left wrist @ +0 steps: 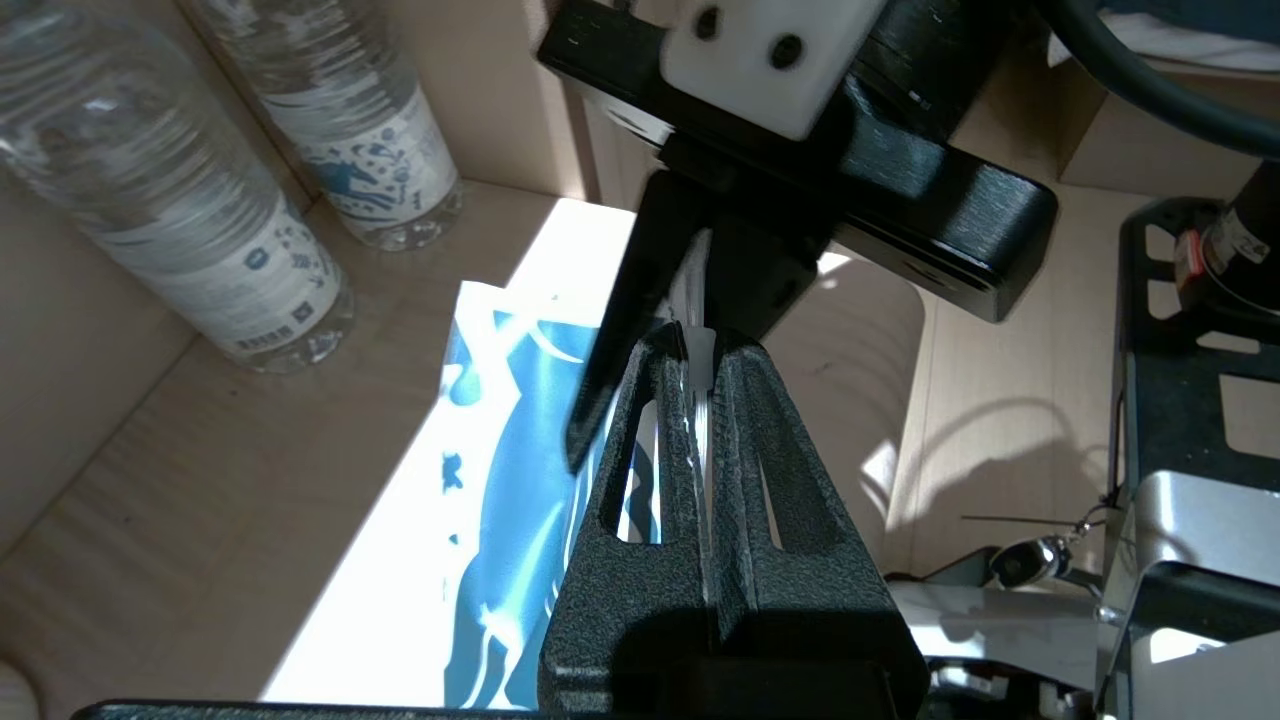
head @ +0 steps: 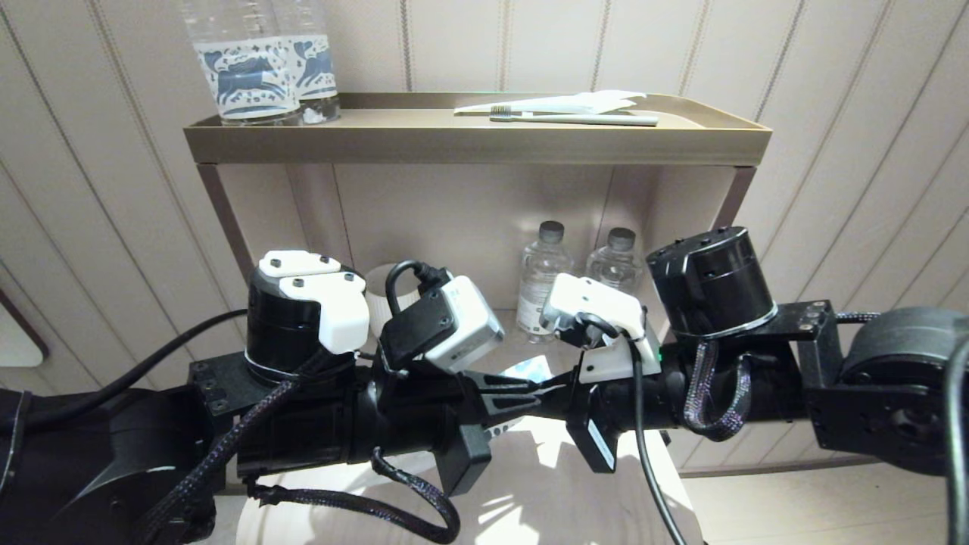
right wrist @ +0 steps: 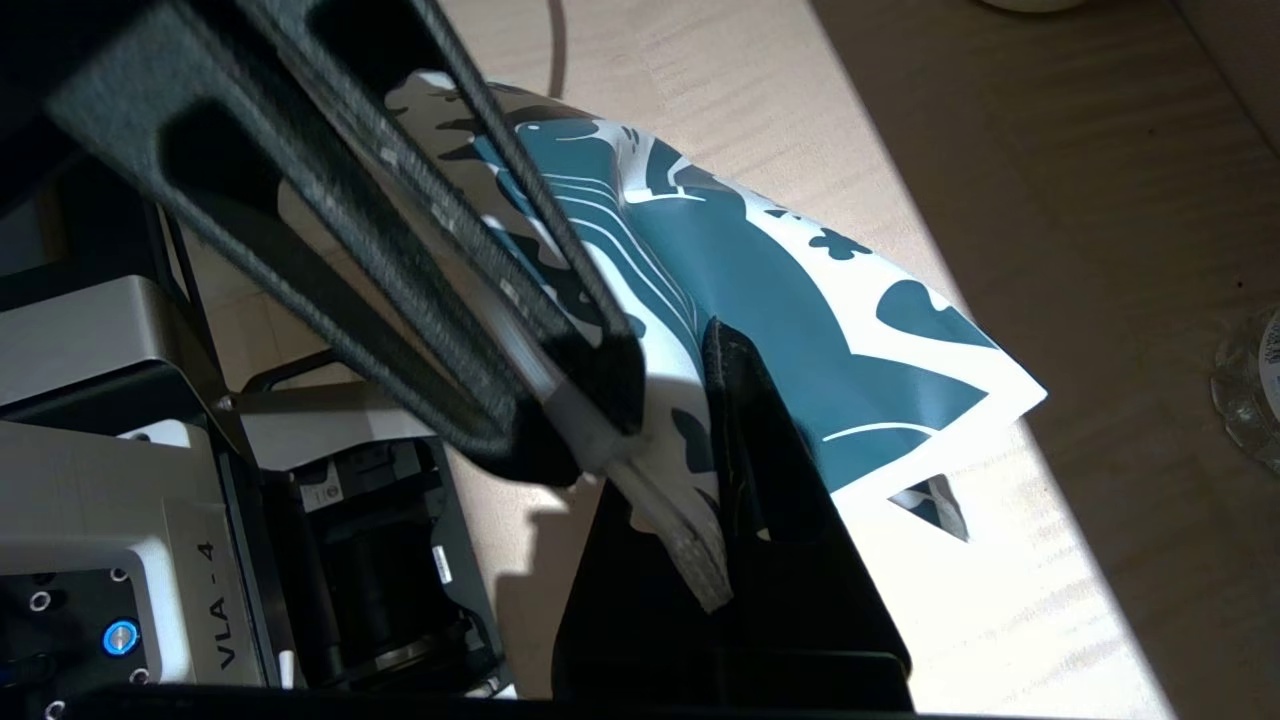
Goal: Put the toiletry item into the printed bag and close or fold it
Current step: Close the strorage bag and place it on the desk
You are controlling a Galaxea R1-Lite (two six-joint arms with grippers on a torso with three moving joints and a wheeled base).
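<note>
Gripping the white toothbrush (right wrist: pixel 680 530) by its handle, the left end effector (left wrist: pixel 700 350) is closed tight, and the greyish bristle head sticks out just past its tips. The right end effector (head: pixel 564 386) meets it tip to tip from the opposite side, above the pale wooden table (head: pixel 545 484). The right one is closed too.

The printed bag (left wrist: pixel 520 470) sits directly beneath and just beyond the two end effectors. Its blue and teal pattern shows in a patch of sunlight on the table. In the right wrist view one edge of the bag rises against the right end effector, and the far corner is lifted off the wood. The toothbrush is outside the bag, beside its raised edge.

Beyond the end effectors, at the back of the table, stand two small water bottles (head: pixel 541 280) with dark caps. A white ribbed cup (head: pixel 382 291) stands behind the left arm's wrist.

Higher and farther off, a brown shelf (head: pixel 477 144) carries two larger labelled bottles (head: pixel 242 68) at the left arm's side. At the right arm's side of the shelf are a grey-green-handled toothbrush (head: pixel 575 118) and a plain white wrapper (head: pixel 583 102).
</note>
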